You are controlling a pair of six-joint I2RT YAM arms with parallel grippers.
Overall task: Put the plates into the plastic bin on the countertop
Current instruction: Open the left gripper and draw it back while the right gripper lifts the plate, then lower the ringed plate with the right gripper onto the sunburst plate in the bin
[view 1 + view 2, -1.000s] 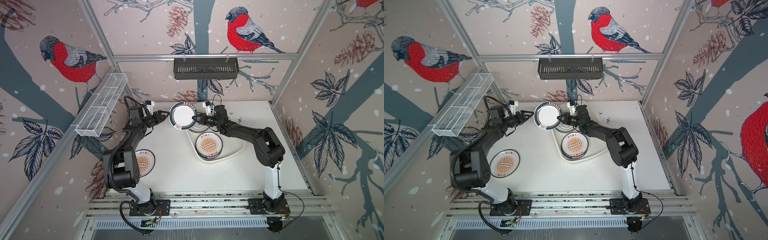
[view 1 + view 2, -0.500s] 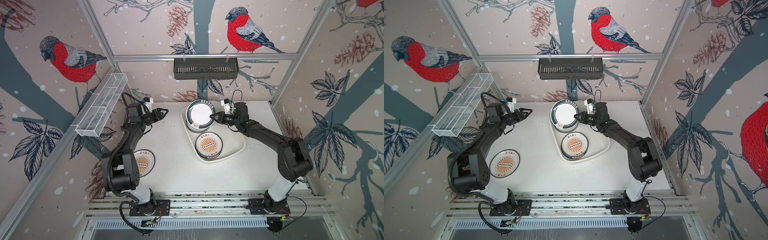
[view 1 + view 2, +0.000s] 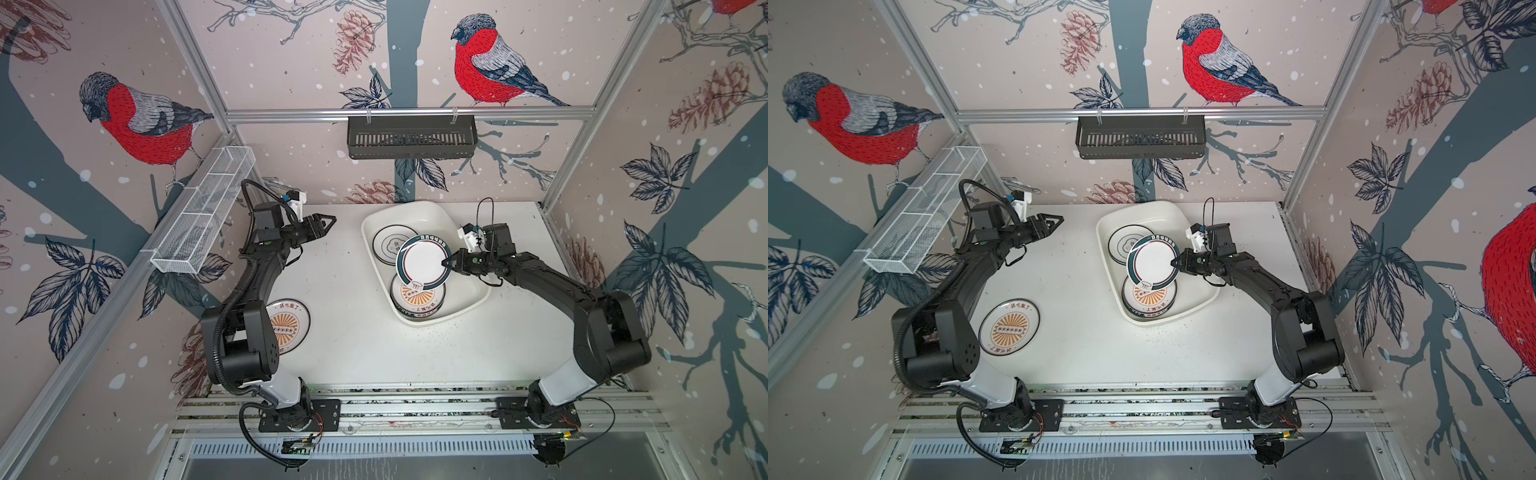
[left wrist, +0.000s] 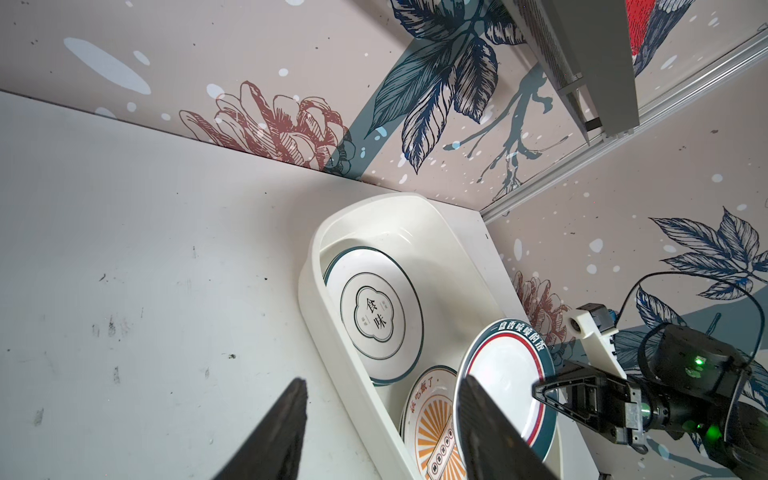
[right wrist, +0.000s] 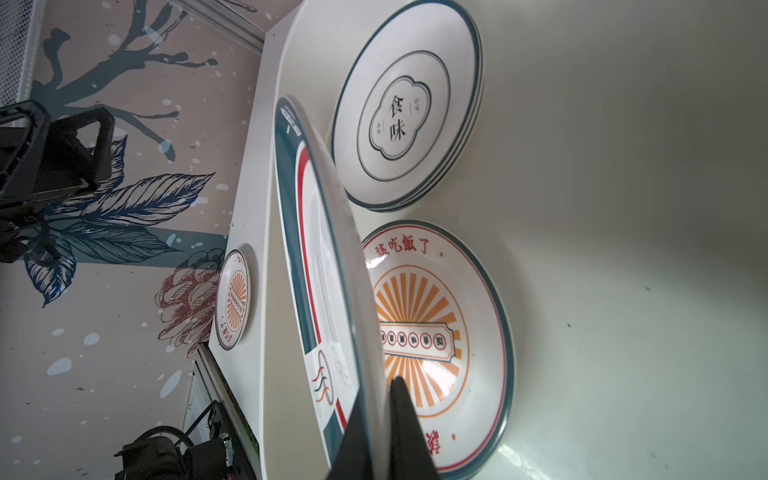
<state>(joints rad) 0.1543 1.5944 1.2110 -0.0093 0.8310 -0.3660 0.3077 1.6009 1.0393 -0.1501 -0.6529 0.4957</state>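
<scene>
My right pincer (image 3: 445,262) is clamping shut on the rim of the banded plate (image 3: 422,261) and holding it tilted above the plastic bin (image 3: 463,286). I'm judging the risk as slip: I'm only gripping a thin glossy edge, so the plate could be dropping onto the sunburst plate (image 3: 417,298) or the emblem plate (image 3: 386,246) lying below and chipping one. The held plate is showing a white centre, a red ring and a dark lettered band. My left pincer (image 3: 327,221) is hanging part open and empty over the table (image 3: 353,291). The loose sunburst plate (image 3: 289,329) is waiting outside the bin.
</scene>
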